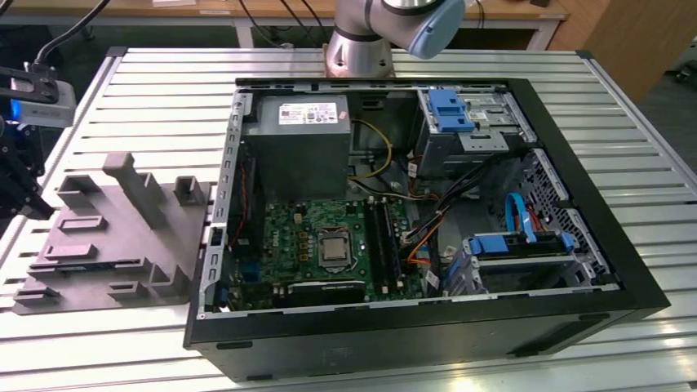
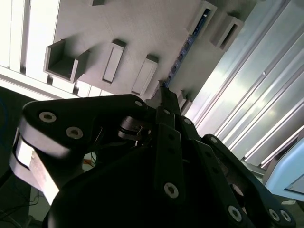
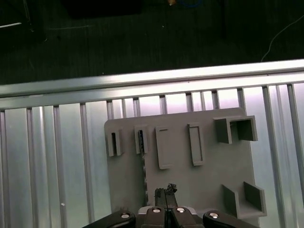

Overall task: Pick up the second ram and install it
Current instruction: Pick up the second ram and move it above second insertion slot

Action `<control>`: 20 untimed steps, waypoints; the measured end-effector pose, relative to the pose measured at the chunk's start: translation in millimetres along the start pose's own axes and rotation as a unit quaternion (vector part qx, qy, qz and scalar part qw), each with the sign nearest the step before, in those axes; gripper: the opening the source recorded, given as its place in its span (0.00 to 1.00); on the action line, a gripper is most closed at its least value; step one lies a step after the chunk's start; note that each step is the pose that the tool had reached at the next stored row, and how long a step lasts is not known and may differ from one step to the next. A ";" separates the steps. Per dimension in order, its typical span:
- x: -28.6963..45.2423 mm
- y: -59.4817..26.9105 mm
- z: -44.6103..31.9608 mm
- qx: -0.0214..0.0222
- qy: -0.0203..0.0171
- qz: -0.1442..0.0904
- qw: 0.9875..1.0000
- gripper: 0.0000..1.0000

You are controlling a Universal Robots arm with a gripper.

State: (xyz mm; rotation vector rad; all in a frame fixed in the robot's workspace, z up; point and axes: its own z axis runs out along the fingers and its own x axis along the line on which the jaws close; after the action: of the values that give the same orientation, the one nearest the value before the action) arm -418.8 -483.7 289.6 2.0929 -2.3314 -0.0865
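**Gripper poised over parts tray, RAM stick in its holder**

The gripper point(image 3: 166, 191) hangs over the grey parts tray point(image 3: 199, 175), w/ its fingers point(image 3: 161, 194) drawn narrow, tips together and nothing seen between them. The second ram point(image 3: 143, 165) stands on its long edge in the tray, a thin dark strip w/ one end tucked into a small raised bracket. In the second wrist view the gripper point(image 2: 166, 93) points at the near end of the stick point(image 2: 188, 42), whose blue-green board and black chips run away from the tips. The tips are well above the stick, touching nothing.

In the exterior view the tray point(image 1: 109, 245) lies flat on the slatted metal table point(image 1: 326, 65), on the exterior view's left, just beside the open PC case point(image 1: 610, 278). Inside the case are the green motherboard point(image 1: 294, 237) and, behind it, the grey power supply point(image 1: 294, 147). The arm point(image 1: 381, 33) rises from its base at the table's far edge, behind the case. The first wrist view shows the table's point(image 3: 47, 166) rail past the tray, w/ dark floor beyond.
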 end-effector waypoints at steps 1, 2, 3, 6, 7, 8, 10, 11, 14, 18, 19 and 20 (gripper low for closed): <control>0.5 -0.1 1.0 0.000 0.000 -0.001 1.000 0.10; 0.9 -0.1 1.9 0.000 0.000 -0.003 1.000 0.10; 1.4 -0.2 2.8 0.000 -0.001 -0.004 1.000 0.10; 2.8 -0.5 5.4 0.000 -0.001 -0.008 1.000 0.10; 3.4 -0.6 6.2 0.000 -0.001 -0.009 1.000 0.10; 4.0 -0.7 7.0 -0.001 -0.001 -0.011 1.000 0.10; 5.5 -0.9 8.0 -0.001 -0.001 -0.013 1.000 0.10; 6.4 -1.0 8.5 -0.001 -0.001 -0.014 1.000 0.10; 8.3 -1.3 10.1 -0.001 -0.001 -0.017 1.000 0.10; 9.1 -1.6 14.4 -0.001 -0.001 -0.027 1.000 0.10; 9.2 -1.6 15.8 -0.001 -0.001 -0.030 1.000 0.10; 9.2 -1.7 17.1 -0.001 -0.001 -0.033 0.999 0.10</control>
State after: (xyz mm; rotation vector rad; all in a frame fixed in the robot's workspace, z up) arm -418.8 -492.4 272.2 2.1699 -2.2617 -0.0920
